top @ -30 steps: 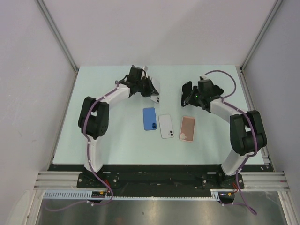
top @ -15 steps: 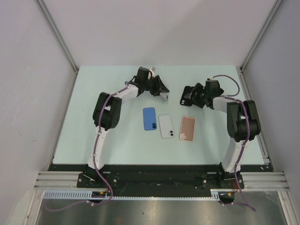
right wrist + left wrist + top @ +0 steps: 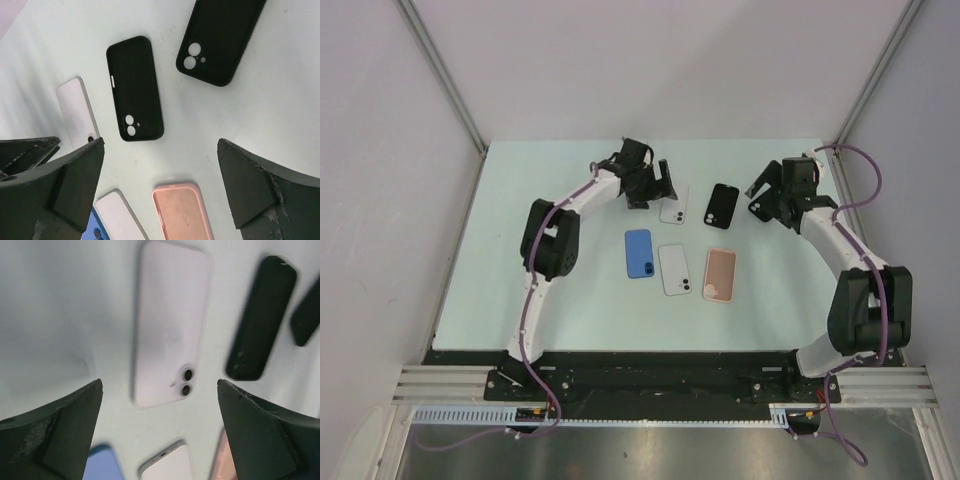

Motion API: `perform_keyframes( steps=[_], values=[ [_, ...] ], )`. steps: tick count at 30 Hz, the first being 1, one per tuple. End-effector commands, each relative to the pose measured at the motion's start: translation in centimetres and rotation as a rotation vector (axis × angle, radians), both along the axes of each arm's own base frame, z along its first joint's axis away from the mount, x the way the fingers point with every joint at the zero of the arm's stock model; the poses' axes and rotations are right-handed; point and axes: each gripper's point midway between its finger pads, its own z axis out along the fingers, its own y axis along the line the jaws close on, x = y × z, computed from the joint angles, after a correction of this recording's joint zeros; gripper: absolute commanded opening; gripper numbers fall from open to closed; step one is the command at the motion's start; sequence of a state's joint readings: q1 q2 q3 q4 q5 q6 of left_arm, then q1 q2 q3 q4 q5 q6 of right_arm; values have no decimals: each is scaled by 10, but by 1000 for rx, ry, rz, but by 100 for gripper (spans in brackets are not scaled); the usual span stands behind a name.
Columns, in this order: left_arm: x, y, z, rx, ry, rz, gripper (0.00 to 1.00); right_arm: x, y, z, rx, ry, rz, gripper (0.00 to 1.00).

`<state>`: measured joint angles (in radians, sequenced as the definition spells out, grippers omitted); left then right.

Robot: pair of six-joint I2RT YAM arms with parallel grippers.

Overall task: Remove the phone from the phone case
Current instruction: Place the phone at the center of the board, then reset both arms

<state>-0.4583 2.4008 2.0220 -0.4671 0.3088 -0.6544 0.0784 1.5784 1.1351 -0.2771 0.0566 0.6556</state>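
Observation:
A white phone (image 3: 673, 209) lies flat, camera side up, at the back of the table; it also shows in the left wrist view (image 3: 170, 325). A black phone case (image 3: 722, 205) lies flat just right of it, empty and apart from it (image 3: 135, 87). My left gripper (image 3: 655, 190) hovers open just left of the white phone, nothing between its fingers (image 3: 160, 385). My right gripper (image 3: 760, 198) stands open to the right of the black case, holding nothing (image 3: 161, 142).
A second black case (image 3: 220, 40) lies close under my right gripper. Nearer the arms sit a blue phone (image 3: 639, 253), another white phone (image 3: 675, 269) and a pink case (image 3: 720, 274) in a row. Grey walls enclose the pale green table (image 3: 520, 250).
Both grippers have gone from shut to open. The white phone and the black case, held up a second ago, now lie flat. The right arm has drawn back to the right.

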Motion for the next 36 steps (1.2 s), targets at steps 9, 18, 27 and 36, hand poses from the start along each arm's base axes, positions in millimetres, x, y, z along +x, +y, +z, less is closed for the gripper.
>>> perform_keyframes(
  steps=[9, 18, 27, 36],
  values=[
    [-96, 101, 95, 229, -250, 134, 100, -82, 2, 37, -174, 19, -8, 100],
    [-177, 124, 99, 258, -248, 35, 100, -147, 14, 11, -212, 61, 49, 100],
    [-246, 148, 72, 244, -213, -29, 99, -193, 3, -11, -211, 93, 54, 99],
    [-271, 155, 72, 205, -212, -33, 100, -203, -2, -16, -217, 88, 42, 97]
  ],
)
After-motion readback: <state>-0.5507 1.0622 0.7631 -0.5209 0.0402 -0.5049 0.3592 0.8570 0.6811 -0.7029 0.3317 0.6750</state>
